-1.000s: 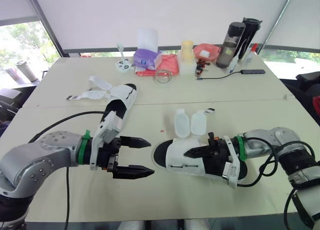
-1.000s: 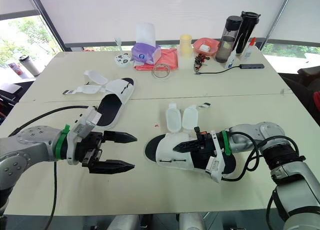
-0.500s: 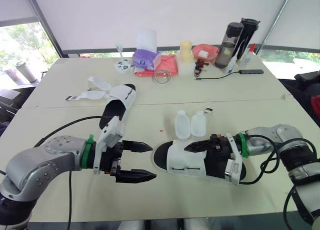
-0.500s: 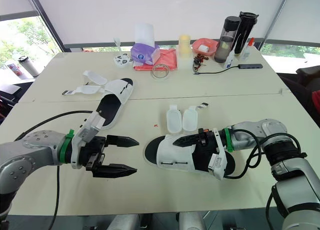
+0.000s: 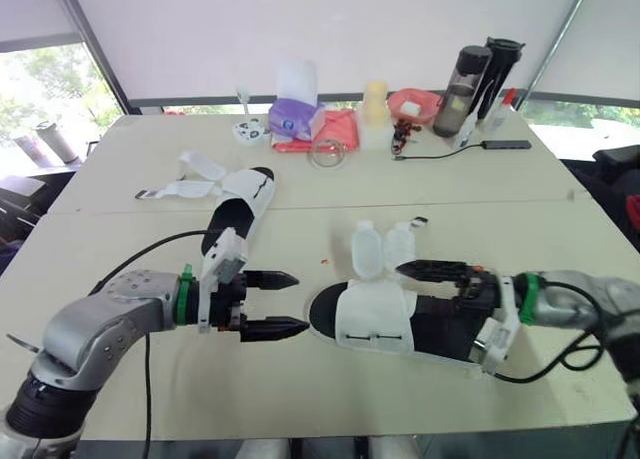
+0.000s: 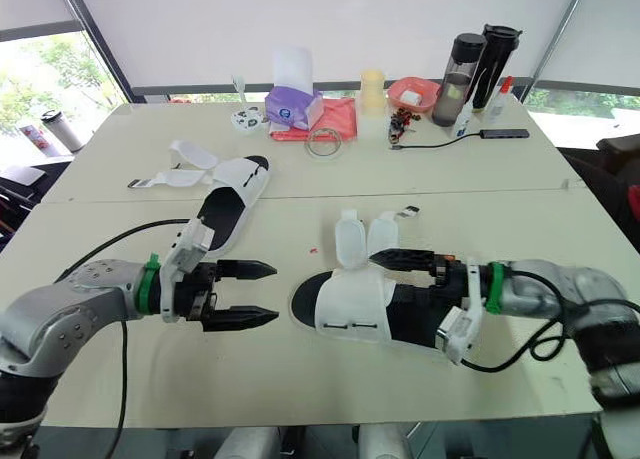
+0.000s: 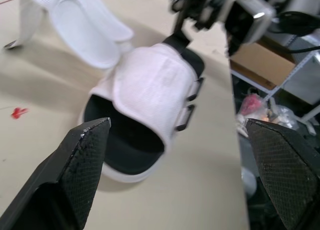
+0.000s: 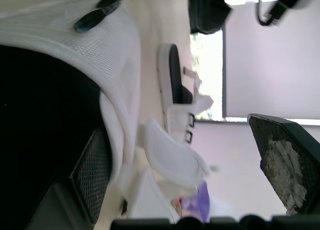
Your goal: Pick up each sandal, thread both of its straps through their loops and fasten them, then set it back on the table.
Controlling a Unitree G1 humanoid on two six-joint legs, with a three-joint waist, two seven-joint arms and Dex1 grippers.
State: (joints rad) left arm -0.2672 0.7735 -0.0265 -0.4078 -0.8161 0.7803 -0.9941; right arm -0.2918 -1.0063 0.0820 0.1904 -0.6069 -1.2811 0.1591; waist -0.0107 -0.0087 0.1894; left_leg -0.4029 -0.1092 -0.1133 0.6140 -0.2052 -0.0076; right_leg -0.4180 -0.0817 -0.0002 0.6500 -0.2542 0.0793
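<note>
The near sandal is lying flat at the front middle of the worktop, its black sole down and its two white straps flopping open toward the far side. It is looking light, with a foam-like sole that will probably be bending a little but keeping its shape. The padded white upper and the straps are looking soft and limp, so they will be drooping and slipping unless pinched close to their tips. The sole edge at toe or heel is seeming the firmest place to be gripping for the lift, which leaves the black loops on the side of the upper free for threading. The left hand is hovering just beside the toe end with its fingers apart, holding nothing. The right hand is reaching over the heel end with its fingers spread wide, one along the footbed by the upper, clamping nothing. The other sandal is waiting further back on the left, its straps also lying undone. Compared with a second ago, the left hand is sitting closer to the toe with the same gap between its fingers. The right arm is now stretching out straighter, its hand pulled back from lying across the upper and its upper finger pointing toward the strap roots. The sandal itself is resting in much the same spot.
</note>
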